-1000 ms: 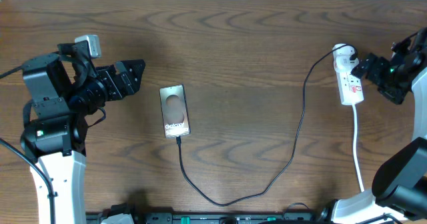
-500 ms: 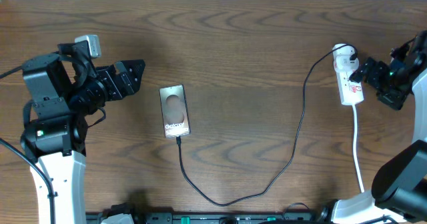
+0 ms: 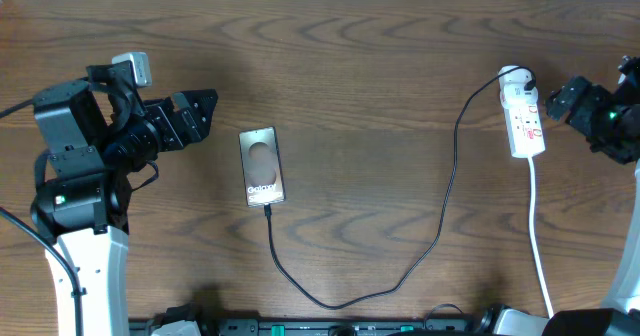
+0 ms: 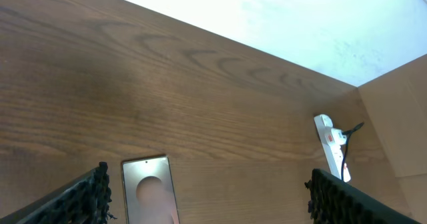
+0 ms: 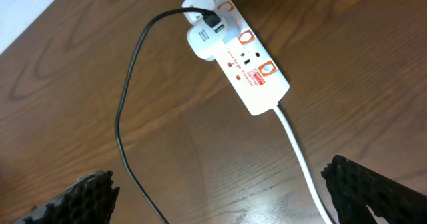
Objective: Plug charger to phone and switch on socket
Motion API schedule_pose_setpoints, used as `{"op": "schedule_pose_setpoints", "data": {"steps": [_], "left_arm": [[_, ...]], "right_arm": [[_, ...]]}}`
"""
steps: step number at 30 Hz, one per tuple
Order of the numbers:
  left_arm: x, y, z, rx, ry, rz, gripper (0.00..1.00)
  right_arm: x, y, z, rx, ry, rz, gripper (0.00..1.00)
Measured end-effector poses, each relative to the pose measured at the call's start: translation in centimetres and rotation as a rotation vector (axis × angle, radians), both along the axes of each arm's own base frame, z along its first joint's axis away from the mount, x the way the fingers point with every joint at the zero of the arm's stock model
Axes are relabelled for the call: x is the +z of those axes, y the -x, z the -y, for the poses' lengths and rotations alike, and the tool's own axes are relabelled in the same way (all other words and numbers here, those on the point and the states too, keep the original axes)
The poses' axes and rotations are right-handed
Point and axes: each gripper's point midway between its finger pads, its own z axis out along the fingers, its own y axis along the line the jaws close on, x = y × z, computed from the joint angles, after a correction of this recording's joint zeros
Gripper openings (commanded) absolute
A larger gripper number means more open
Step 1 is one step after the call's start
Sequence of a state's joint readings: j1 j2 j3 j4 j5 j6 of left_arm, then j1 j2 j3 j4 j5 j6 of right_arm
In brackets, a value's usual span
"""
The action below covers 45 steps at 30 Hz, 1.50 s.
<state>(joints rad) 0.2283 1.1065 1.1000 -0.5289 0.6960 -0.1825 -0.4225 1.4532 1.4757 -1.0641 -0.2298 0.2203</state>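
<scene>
The phone (image 3: 262,166) lies flat left of the table's middle, and its top half also shows in the left wrist view (image 4: 148,197). The charger cable (image 3: 440,216) runs from the phone's near end, where its connector tip (image 3: 266,207) sits, in a loop to the white socket strip (image 3: 523,116). The strip also shows in the right wrist view (image 5: 237,51) and the left wrist view (image 4: 329,144). My left gripper (image 3: 200,111) is open, above the table left of the phone. My right gripper (image 3: 562,98) is open, just right of the strip, apart from it.
The strip's white cord (image 3: 538,236) runs toward the near edge on the right. A white adapter (image 5: 203,39) sits plugged into the strip's far end. Dark clutter lines the near edge (image 3: 330,328). The wooden table top (image 3: 370,76) ends at a pale far edge.
My right gripper has drawn back to the right, away from the socket strip. The left arm, phone and cable have not moved.
</scene>
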Motion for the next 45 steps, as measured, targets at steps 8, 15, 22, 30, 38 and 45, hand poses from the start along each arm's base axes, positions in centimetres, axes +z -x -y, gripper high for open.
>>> {"op": "schedule_pose_setpoints", "data": {"steps": [8,15,22,30,38,45], "left_arm": [[0.0,0.0,0.0,0.0,0.0,-0.001,0.91],[0.0,0.0,0.0,0.0,0.0,0.0,0.91],[0.0,0.0,0.0,0.0,0.0,-0.001,0.91],[-2.2,1.4,-1.3,0.092,-0.058,-0.097,0.91],[-2.4,3.4,-1.9,0.201,-0.211,0.031,0.91],[0.1,4.7,-1.8,0.254,-0.264,0.352,0.91]], "right_arm": [[0.0,0.0,0.0,0.001,-0.002,-0.001,0.99],[0.0,0.0,0.0,0.001,-0.002,-0.001,0.99],[0.0,0.0,0.0,0.001,-0.002,-0.001,0.99],[0.0,0.0,0.0,0.001,-0.002,-0.001,0.99],[0.0,0.0,0.0,0.0,-0.002,-0.001,0.99],[0.0,0.0,-0.1,0.001,-0.003,0.0,0.99]]}}
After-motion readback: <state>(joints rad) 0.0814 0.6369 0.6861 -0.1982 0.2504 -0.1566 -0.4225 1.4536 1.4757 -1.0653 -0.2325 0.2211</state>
